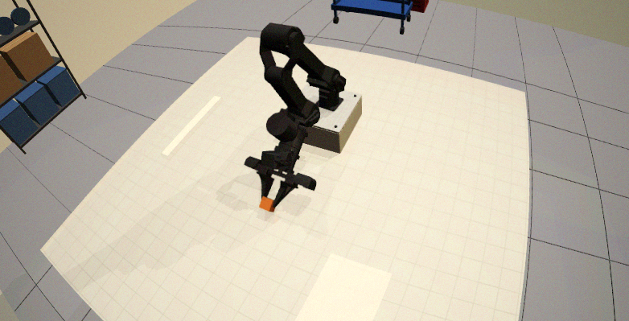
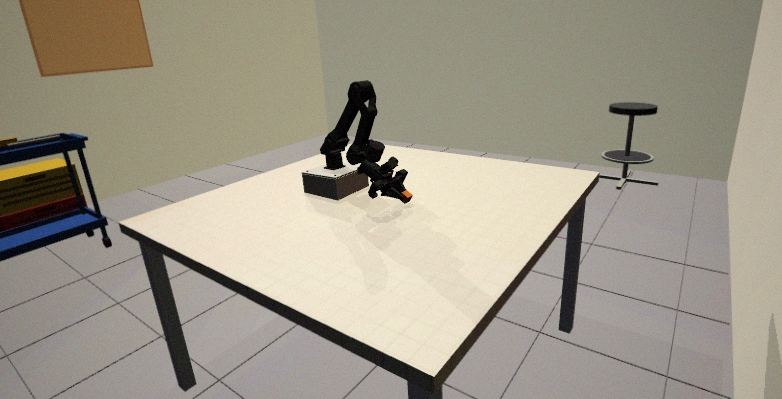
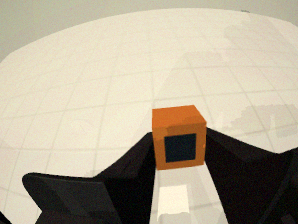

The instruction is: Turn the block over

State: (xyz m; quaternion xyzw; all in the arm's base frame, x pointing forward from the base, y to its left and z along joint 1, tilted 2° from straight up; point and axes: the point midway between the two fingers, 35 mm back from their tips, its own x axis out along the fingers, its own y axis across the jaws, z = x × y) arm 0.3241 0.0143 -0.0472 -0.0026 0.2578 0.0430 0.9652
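Note:
The orange block is held at the fingertips, a little above the table. Its dark square mark faces back toward the wrist camera and the palm; the mark is hidden in the top and exterior views. My gripper is shut on the block, with one finger on each side of it. The gripper is tilted, pointing outward from the base and downward. The block is tilted with it. A shadow lies on the table below the block.
The arm's box-shaped base stands on the table behind the gripper. A pale strip and a pale rectangle show on the table top. A blue cart, shelves and a stool stand off the table.

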